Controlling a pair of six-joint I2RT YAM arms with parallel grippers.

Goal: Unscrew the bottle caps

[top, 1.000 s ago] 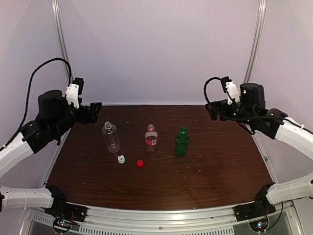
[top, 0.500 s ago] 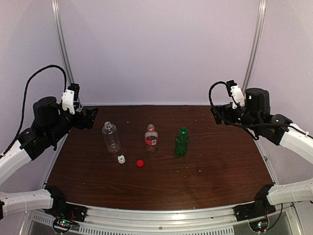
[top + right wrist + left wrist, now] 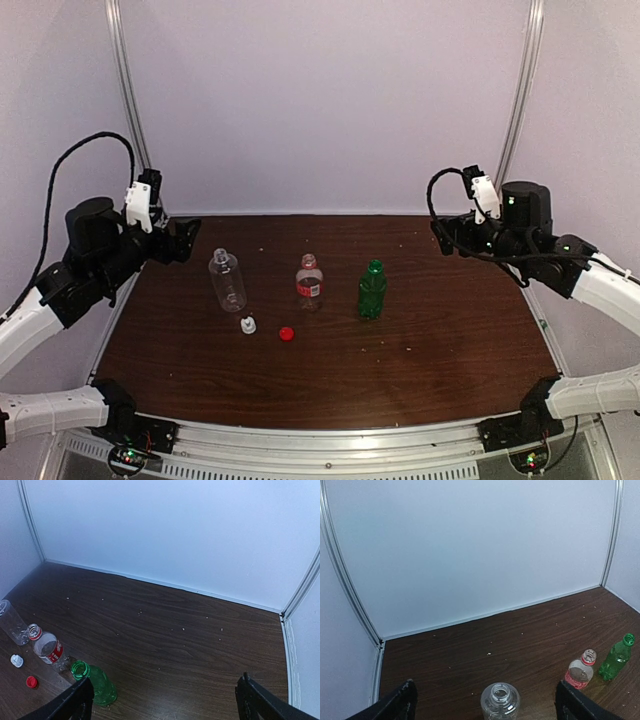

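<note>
Three small bottles stand in a row mid-table: a clear one (image 3: 227, 281), a red-labelled one (image 3: 309, 284) and a green one (image 3: 372, 291). In the wrist views their necks look open. Two of the bottle caps lie loose on the table in front of them: a white nozzle cap (image 3: 247, 324) and a round red cap (image 3: 287, 334). My left gripper (image 3: 186, 240) hovers open at the back left, facing the clear bottle (image 3: 500, 703). My right gripper (image 3: 443, 231) hovers open at the back right, well clear of the green bottle (image 3: 98, 682). Neither holds anything.
The dark wooden table (image 3: 440, 350) is walled by white panels with metal corner posts (image 3: 521, 90). Small crumbs dot the surface. Both arm bases sit at the near edge. From the right wrist I also see the white cap (image 3: 17, 660) and the red cap (image 3: 31, 681).
Both arms drifted slightly outward, the left one leftward, the right one rightward, then held still. Bottles and caps stayed put.
</note>
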